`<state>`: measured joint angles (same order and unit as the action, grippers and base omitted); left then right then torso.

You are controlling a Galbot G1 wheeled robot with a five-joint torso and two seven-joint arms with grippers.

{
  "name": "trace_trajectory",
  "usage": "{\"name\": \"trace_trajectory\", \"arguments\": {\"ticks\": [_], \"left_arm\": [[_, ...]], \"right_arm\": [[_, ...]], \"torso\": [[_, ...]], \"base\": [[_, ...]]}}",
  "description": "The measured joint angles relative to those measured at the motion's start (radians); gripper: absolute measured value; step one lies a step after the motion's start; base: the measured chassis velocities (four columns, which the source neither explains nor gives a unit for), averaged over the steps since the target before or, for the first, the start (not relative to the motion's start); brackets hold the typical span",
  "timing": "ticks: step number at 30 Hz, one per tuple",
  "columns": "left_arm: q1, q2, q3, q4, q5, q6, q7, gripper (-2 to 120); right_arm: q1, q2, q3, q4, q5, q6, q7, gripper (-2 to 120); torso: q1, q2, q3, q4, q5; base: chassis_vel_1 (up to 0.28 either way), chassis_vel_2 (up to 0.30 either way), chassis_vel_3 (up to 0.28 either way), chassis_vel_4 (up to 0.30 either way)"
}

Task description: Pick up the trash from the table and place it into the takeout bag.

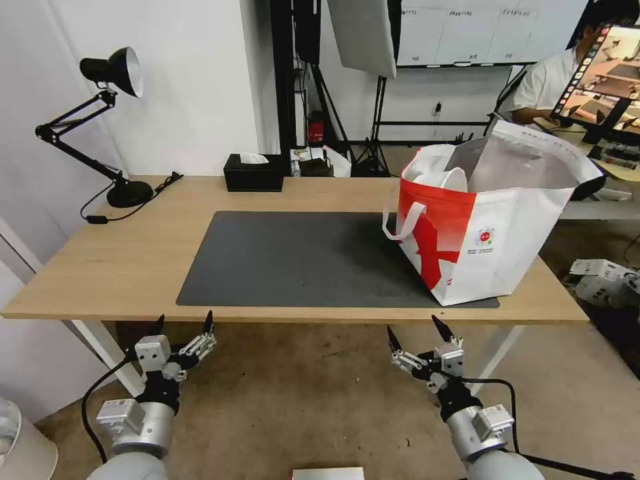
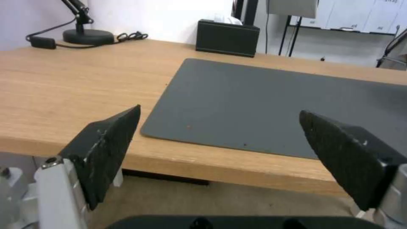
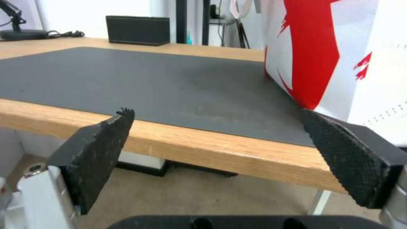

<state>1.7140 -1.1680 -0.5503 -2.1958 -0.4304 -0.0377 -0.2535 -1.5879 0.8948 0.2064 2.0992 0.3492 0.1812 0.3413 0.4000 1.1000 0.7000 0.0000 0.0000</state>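
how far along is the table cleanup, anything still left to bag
It looks finished. The dark grey mat carries just the takeout bag, with a white round bowl showing inside its mouth. The left gripper and right gripper hang open and empty near the front table edge. The black tissue box stays, as it should.

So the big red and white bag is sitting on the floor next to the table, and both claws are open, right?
Not quite. The head view shows the takeout bag standing on the table, on the dark mat's right end. Both the left claw and right claw are open, though.
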Motion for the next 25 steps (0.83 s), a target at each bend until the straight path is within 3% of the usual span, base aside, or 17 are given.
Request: {"name": "trace_trajectory", "arguments": {"ticks": [25], "left_arm": [[-0.003,0.002,0.002,0.0,-0.003,0.002,-0.001,100]], "right_arm": [[0.0,0.0,0.0,0.0,0.0,0.0,0.0,100]], "torso": [[0.0,0.0,0.0,0.0,0.0]], "base": [[0.0,0.0,0.0,0.0]]}}
